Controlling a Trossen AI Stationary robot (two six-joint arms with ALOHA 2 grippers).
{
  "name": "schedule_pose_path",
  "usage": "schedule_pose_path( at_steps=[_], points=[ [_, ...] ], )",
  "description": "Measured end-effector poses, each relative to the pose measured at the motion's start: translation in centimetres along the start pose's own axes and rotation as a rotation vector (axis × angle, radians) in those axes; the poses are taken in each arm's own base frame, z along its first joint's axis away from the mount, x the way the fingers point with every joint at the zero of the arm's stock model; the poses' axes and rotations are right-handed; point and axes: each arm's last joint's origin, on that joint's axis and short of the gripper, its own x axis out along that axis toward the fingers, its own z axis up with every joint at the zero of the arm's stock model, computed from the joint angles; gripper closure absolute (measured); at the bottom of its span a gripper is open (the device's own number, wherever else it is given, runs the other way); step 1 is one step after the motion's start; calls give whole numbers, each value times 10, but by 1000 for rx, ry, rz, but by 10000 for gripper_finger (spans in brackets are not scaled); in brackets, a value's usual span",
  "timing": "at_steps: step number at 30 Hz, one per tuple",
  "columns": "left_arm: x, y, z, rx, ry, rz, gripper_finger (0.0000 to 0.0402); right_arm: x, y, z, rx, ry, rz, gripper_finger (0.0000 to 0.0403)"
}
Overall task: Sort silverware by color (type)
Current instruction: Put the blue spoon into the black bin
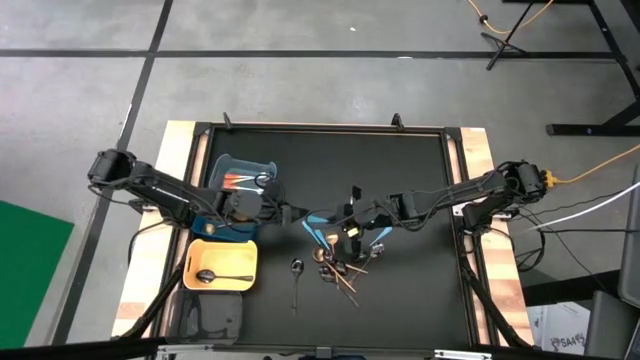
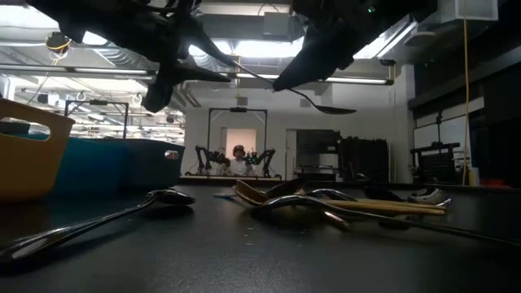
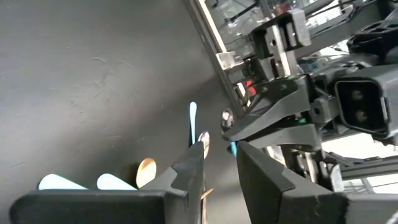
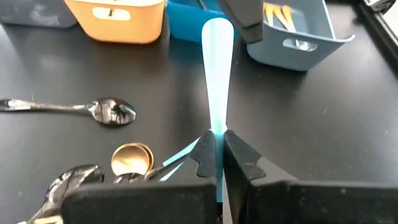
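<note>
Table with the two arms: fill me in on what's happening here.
The right hand is shut on a light blue utensil, holding it in the air toward the left hand, which hangs open close by, seemingly for a handover. A black spoon lies in the yellow bin. More silverware is piled unsorted on the table.

A: Non-task stuff? Black tabletop (image 1: pixel 420 180) on a pale wooden frame (image 1: pixel 180 180).

B: Bins along the left edge: grey-blue bin farthest back, then blue bin, yellow bin (image 1: pixel 222 265) just in front, grey bin (image 1: pixel 215 315) nearest the front edge.

A: Touching?

B: Blue and yellow close, contact unclear. Grey just beside yellow.

A: Around the tabletop?

B: Grey floor with dark lines (image 1: pixel 300 52), green mat (image 1: pixel 30 260) far left, orange cable (image 1: pixel 600 160) and a black stand (image 1: pixel 600 60) at right.

A: Low view?

B: Ceiling lights (image 2: pixel 260 49), a person (image 2: pixel 238 155) seated far back.
</note>
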Motion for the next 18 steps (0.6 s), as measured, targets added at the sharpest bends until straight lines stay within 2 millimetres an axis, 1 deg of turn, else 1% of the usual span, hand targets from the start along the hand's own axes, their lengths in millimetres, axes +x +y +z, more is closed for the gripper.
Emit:
schedule_pose_path(
  at_steps=[9, 18],
  points=[
    [1, 0, -2, 0, 0, -7, 311, 0, 0, -3, -5, 27, 11, 402],
    [-3, -5, -11, 9, -20, -13, 311, 0, 0, -3, -5, 27, 11, 402]
  ],
)
